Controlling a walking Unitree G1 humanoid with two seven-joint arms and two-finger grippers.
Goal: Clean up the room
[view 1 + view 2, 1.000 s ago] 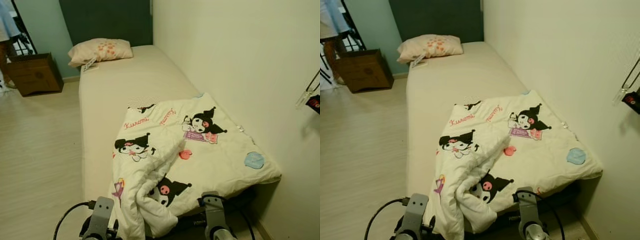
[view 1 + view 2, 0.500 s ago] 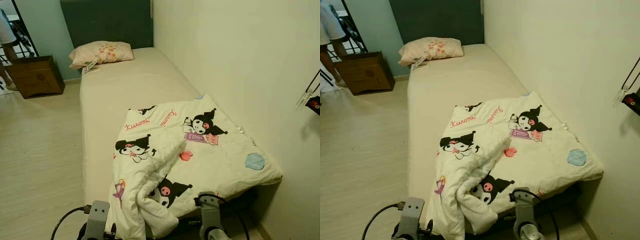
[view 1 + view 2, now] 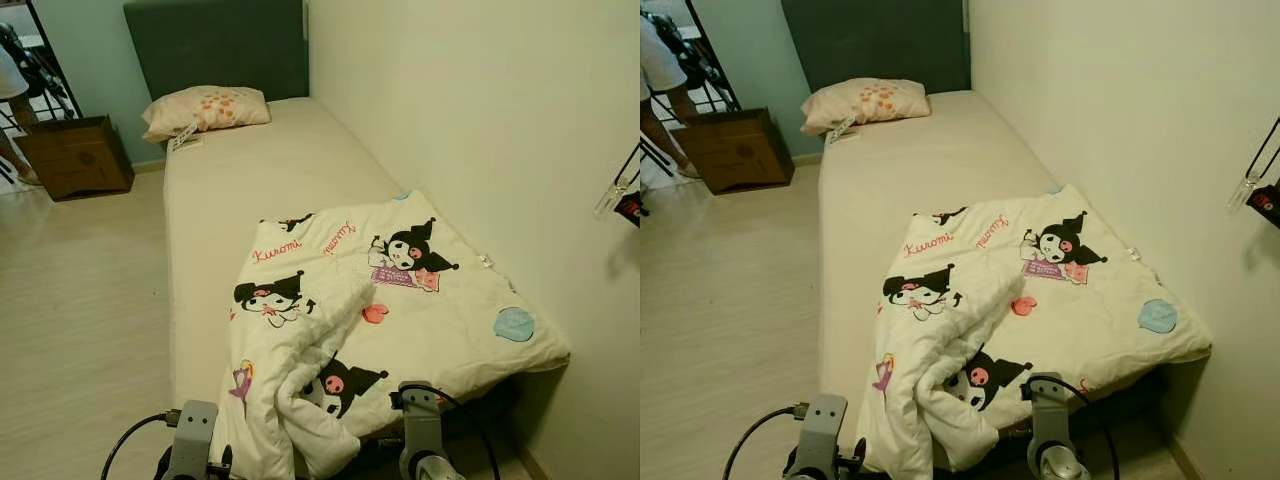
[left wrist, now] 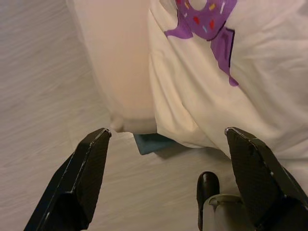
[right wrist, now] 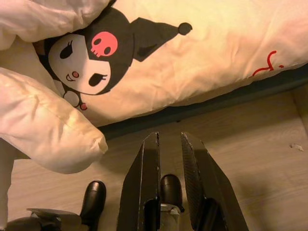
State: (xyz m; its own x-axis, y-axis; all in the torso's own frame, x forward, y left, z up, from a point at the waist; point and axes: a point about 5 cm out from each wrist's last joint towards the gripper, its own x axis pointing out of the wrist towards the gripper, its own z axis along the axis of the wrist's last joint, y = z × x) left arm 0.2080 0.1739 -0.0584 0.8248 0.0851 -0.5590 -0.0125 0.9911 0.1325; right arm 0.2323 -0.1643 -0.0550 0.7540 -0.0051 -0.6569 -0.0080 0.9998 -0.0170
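The cartoon-print blanket (image 3: 380,320) lies crumpled on the bed (image 3: 260,170), just ahead of both grippers. Left gripper (image 4: 168,185) is spread wide, right gripper (image 5: 171,183) nearly closed, both empty. Next, I judge, reach forward and grasp the hanging fold.

Person (image 3: 658,80) at the doorway shifted sideways; the rest of the view slightly lower from camera motion.

One bed (image 3: 270,170). One pillow (image 3: 205,108) at its head. One printed blanket (image 3: 400,320), crumpled at the foot. One brown box (image 3: 75,155) on the floor. One person (image 3: 655,75) at the doorway. Two hands: left (image 4: 168,180), right (image 5: 169,185).
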